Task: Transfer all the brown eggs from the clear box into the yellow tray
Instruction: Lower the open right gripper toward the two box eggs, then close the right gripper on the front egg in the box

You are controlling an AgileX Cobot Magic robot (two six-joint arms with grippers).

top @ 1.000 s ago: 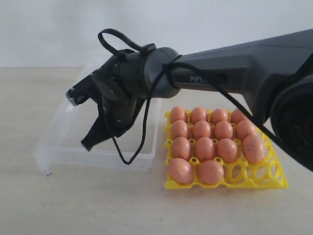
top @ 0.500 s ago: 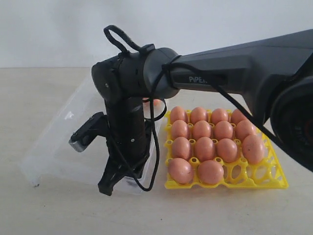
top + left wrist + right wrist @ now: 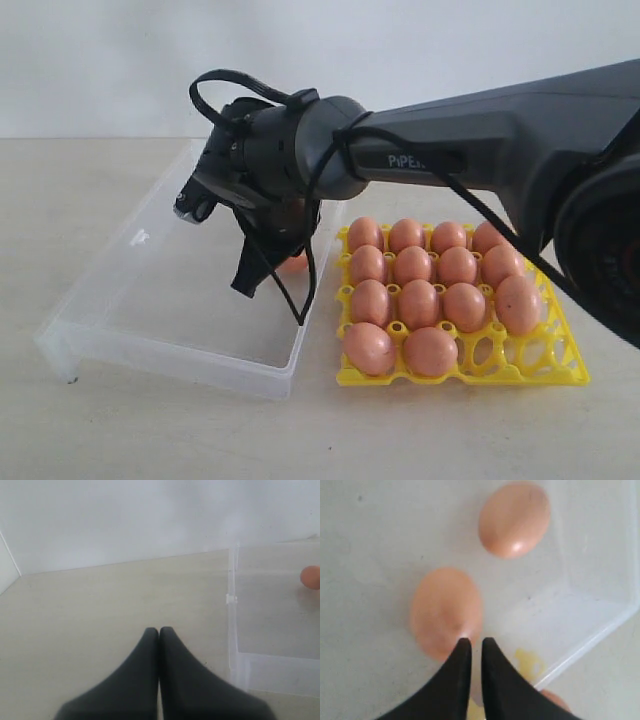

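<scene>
I get soft, even light across the desk [image 3: 150, 430], with no hard shadows; only a faint grey shade lies along the near wall of the clear box [image 3: 130, 300]. Its plastic rims catch pale glare. Inside the box, the right wrist view is soft, and one brown egg [image 3: 515, 520] carries a small bright glint. Beside the box, the left claw [image 3: 159, 630] is a dark, unsharp mass.

We see orange-brown eggs [image 3: 415, 300] in a bright yellow tray [image 3: 520, 372]. Box [image 3: 150, 310] is clear and colourless. Arm [image 3: 500, 130] is dark grey with small white lettering. Left gripper [image 3: 159, 630] and right gripper [image 3: 473, 641] are black. Table [image 3: 60, 200] is plain beige, wall [image 3: 100, 60] white.
</scene>
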